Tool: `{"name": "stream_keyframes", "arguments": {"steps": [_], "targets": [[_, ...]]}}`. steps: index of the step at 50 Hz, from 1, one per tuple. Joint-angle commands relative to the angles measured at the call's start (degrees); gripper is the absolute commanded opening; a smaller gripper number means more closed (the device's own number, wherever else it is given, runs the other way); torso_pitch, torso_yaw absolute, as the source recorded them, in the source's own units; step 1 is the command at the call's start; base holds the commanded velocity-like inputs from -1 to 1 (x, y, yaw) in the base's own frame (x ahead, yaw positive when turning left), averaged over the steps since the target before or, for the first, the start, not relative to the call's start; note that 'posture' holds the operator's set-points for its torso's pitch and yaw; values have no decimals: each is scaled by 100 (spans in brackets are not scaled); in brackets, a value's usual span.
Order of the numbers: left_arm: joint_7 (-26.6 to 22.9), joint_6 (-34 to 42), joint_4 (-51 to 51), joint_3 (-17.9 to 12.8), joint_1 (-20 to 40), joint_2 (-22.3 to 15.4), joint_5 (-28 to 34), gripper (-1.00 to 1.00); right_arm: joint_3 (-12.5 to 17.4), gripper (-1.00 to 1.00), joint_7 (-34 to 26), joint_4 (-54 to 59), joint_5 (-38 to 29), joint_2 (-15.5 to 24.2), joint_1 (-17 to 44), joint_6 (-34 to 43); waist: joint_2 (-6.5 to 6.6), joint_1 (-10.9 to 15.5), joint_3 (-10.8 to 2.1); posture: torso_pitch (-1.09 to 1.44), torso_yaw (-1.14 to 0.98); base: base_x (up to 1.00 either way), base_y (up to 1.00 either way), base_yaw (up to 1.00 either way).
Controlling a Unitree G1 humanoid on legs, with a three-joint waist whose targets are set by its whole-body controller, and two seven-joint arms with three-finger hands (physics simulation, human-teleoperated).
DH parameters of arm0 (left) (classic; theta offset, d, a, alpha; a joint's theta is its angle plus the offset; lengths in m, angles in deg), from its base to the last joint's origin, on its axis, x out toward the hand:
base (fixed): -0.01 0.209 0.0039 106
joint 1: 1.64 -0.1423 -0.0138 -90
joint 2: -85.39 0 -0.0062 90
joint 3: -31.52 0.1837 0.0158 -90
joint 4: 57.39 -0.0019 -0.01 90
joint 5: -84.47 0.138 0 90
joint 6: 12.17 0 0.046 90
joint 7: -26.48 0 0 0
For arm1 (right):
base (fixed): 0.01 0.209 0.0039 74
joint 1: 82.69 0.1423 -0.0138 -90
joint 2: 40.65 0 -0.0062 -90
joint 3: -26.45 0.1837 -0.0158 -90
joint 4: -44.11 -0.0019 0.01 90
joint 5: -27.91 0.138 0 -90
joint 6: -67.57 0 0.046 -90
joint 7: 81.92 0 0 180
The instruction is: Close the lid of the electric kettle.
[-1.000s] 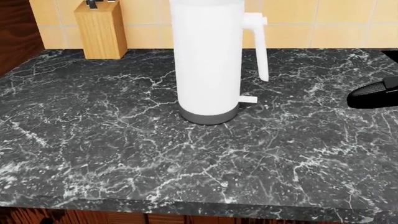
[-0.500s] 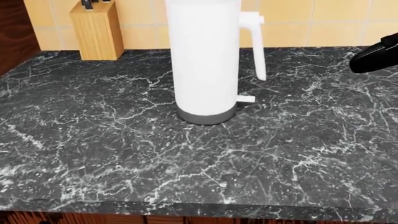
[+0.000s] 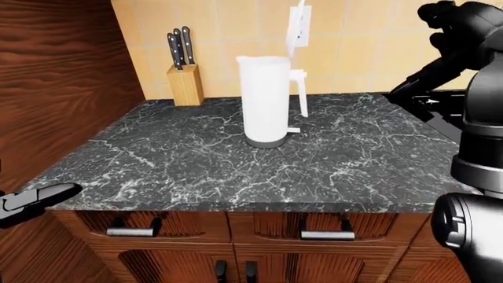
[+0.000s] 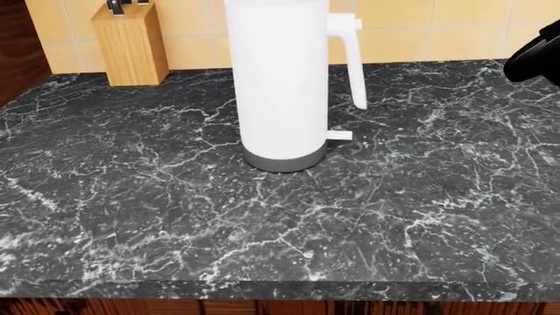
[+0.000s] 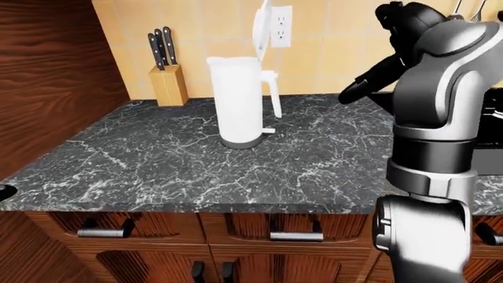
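A tall white electric kettle [image 3: 265, 100] with a grey base stands on the black marble counter [image 3: 196, 171]. Its handle [image 4: 350, 59] points to the view's right. Its lid [image 3: 297, 26] stands upright, open, above the rim at the handle side. My right hand [image 5: 358, 88] is raised to the right of the kettle at about handle height, apart from it, with its fingers stretched out and empty. It shows at the head view's right edge [image 4: 534, 59]. My left hand [image 3: 31, 200] hangs low at the left, by the counter's front corner, empty.
A wooden knife block [image 3: 184, 82] with black-handled knives stands at the counter's far left by the tiled wall. A wall socket [image 5: 280, 26] sits behind the kettle. A wood panel [image 3: 55, 88] closes the left side. Drawers with metal handles [image 3: 326, 234] are under the counter.
My right hand has risen from about mid-height on the head view's right side to the upper right edge. The picture has shifted a little, so the kettle sits slightly further left.
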Motion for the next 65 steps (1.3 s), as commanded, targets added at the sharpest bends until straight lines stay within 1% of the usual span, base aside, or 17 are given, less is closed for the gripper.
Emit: {"name": "stream_keyframes", "arguments": {"steps": [1, 6, 10, 17, 21, 29, 43, 48, 55, 65], "targets": [[13, -81, 199, -64, 101, -126, -68, 100, -24, 100, -123, -19, -280, 41, 308, -293, 2, 2, -28, -39, 0, 0, 0, 0], [32, -24, 238, -101, 101, -139, -115, 100, -43, 100, -289, 333, -653, -94, 502, -676, 26, -5, -11, -39, 0, 0, 0, 0], [36, -22, 236, -93, 102, -137, -117, 100, -43, 100, -312, 569, -870, -192, 626, -904, 42, -7, -7, -39, 0, 0, 0, 0], [7, -114, 159, -51, 96, -119, -74, 100, -145, 100, -287, 1126, -1222, -336, 966, -1319, 66, -10, -5, -39, 0, 0, 0, 0], [7, -102, 171, -77, 99, -132, -97, 100, -170, 100, -108, 1581, -1345, -410, 1171, -1546, 78, -17, -7, -39, 0, 0, 0, 0], [-4, -148, 156, -36, 90, -109, -63, 100, -228, 100, 319, 2338, -1481, -476, 1371, -1916, 81, -13, -16, -39, 0, 0, 0, 0], [12, -118, 177, -27, 109, -120, -78, 100, -355, 100, 657, 3169, -1788, -597, 1779, -2311, 104, -7, -13, -39, 0, 0, 0, 0], [21, -89, 192, -42, 114, -132, -100, 100, -424, 100, 871, 3693, -1907, -622, 2022, -2484, 111, -7, -9, -39, 0, 0, 0, 0], [56, 12, 259, -119, 114, -166, -189, 100, -483, 100, 1005, 4157, -2039, -661, 2354, -2656, 126, -7, 4, -39, 0, 0, 0, 0], [-34, -334, -55, 31, 114, -110, -6, 100, -593, 100, 1361, 4691, -2128, -909, 2591, -2869, 138, -2, -1, -39, 0, 0, 0, 0]]}}
